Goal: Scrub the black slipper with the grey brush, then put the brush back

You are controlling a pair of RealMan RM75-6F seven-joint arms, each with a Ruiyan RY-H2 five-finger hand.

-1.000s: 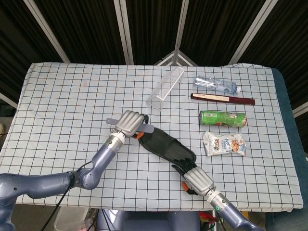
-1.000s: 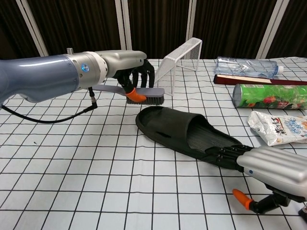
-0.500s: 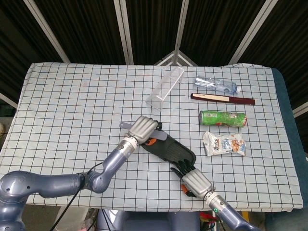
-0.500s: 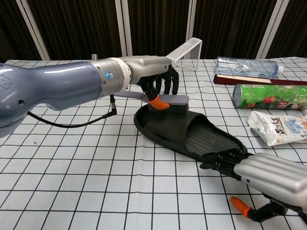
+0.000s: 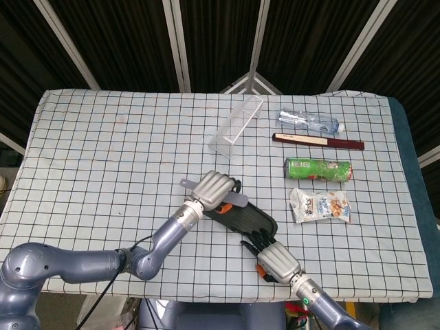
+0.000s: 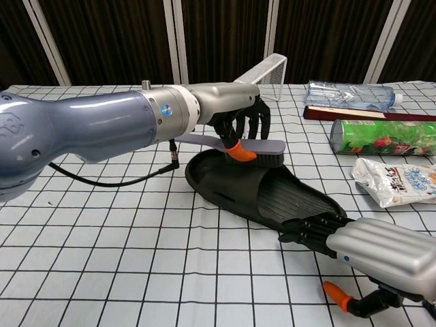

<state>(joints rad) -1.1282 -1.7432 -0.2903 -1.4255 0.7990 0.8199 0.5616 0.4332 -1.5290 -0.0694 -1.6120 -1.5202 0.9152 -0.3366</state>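
The black slipper [image 6: 259, 192] [image 5: 249, 218] lies on the checked table near its front middle. My left hand [image 6: 235, 109] [image 5: 214, 188] grips the grey brush [image 6: 257, 148] [image 5: 234, 199] by its handle and holds the bristle head down on the slipper's toe end. My right hand [image 6: 371, 246] [image 5: 276, 261] rests on the slipper's heel end with its fingers over the edge, pinning it; whether it truly grips is unclear.
A clear plastic tray [image 5: 236, 126] stands at the back middle. At the right lie a water bottle [image 5: 309, 122], a dark red flat box [image 5: 317, 141], a green can [image 5: 318, 169] and a snack packet [image 5: 320, 205].
My left hand carried the brush rightward from beside the slipper onto its toe end. The slipper and my right hand shifted slightly toward the front.
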